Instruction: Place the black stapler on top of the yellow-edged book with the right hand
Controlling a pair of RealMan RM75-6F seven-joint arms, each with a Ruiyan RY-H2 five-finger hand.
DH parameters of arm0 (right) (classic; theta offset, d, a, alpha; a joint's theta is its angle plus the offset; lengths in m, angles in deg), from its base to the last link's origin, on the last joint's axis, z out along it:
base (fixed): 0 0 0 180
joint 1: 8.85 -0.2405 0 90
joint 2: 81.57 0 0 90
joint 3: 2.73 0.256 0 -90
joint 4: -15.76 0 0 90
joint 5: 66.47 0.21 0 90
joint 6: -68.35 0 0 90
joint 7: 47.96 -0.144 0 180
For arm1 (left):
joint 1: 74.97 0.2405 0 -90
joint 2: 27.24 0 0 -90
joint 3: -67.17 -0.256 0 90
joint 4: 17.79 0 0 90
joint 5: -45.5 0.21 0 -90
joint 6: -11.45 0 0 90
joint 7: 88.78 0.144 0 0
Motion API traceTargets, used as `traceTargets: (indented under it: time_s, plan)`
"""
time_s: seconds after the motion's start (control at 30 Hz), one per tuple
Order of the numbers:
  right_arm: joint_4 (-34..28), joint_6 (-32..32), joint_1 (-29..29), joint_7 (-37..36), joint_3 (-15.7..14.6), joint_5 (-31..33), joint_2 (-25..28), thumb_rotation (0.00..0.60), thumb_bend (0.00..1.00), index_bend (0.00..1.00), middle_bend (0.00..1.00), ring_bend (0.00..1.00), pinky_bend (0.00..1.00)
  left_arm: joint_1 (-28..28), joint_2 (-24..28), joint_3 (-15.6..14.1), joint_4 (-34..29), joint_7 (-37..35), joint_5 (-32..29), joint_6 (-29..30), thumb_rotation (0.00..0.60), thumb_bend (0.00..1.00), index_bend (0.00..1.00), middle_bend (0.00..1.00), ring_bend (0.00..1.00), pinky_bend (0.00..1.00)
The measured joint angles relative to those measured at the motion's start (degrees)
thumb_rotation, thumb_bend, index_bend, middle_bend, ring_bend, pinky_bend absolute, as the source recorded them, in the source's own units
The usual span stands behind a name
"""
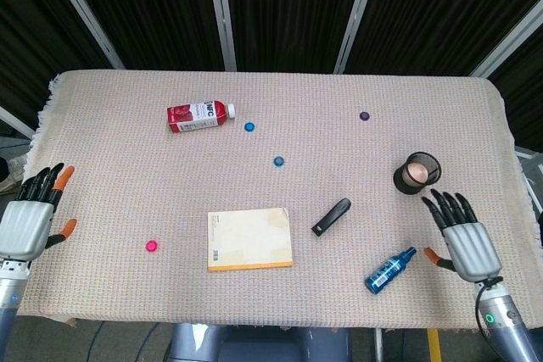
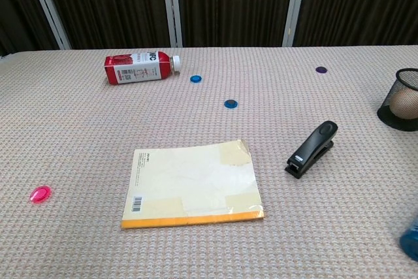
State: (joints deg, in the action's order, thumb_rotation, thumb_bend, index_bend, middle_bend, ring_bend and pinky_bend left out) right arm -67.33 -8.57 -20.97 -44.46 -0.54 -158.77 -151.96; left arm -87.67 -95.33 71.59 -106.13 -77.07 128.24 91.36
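Observation:
The black stapler (image 1: 331,216) (image 2: 312,149) lies on the cloth, angled, just right of the yellow-edged book (image 1: 249,239) (image 2: 192,185), which lies flat near the table's front edge. My right hand (image 1: 462,236) is open with fingers spread, over the table's right side, well right of the stapler and next to the blue spray bottle (image 1: 390,270). At the table's left edge my left hand (image 1: 29,218) is open and holds nothing. Neither hand shows in the chest view.
A black mesh cup (image 1: 417,173) holding a pale ball stands right of the stapler. A red bottle (image 1: 199,114) lies at the back left. Small blue discs (image 1: 278,161), a purple disc (image 1: 364,115) and a pink disc (image 1: 151,246) dot the cloth.

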Motion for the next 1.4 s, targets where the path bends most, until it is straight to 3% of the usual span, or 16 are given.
traceTargets:
  time_s: [0.4, 0.73, 0.97, 1.4]
  plan:
    - [-6.64, 9.79, -7.9, 8.4, 0.88, -1.52, -4.26, 0.6, 0.17, 0.19, 0.13, 0.02, 0.14, -1.94, -0.53, 1.24, 1.64, -0.65, -2.96, -4.03, 0.6, 0.29, 0.01, 0.0, 0.03, 0.14]
    - [-6.55, 20.8, -14.85, 18.29, 2.95, 5.19, -13.67, 0.6, 0.19, 0.2, 0.14, 0.03, 0.18, -2.82, -0.32, 1.2, 2.27, -2.21, -3.57, -5.79, 0.6, 0.29, 0.01, 0.0, 0.03, 0.14]
    - [-3.36, 27.24, -19.76, 20.99, 4.6, 10.71, -18.2, 0.6, 0.21, 0.2, 0.14, 0.05, 0.21, -2.96, -0.04, 1.26, 3.2, -3.99, -4.03, -6.4, 0.6, 0.29, 0.01, 0.0, 0.03, 0.14]
    - [-2.01, 31.9, -24.6, 21.74, 6.06, 15.11, -17.4, 0.6, 0.25, 0.24, 0.15, 0.07, 0.23, -2.89, -0.15, 1.63, 4.07, -4.0, -6.07, -6.99, 0.6, 0.29, 0.01, 0.0, 0.03, 0.14]
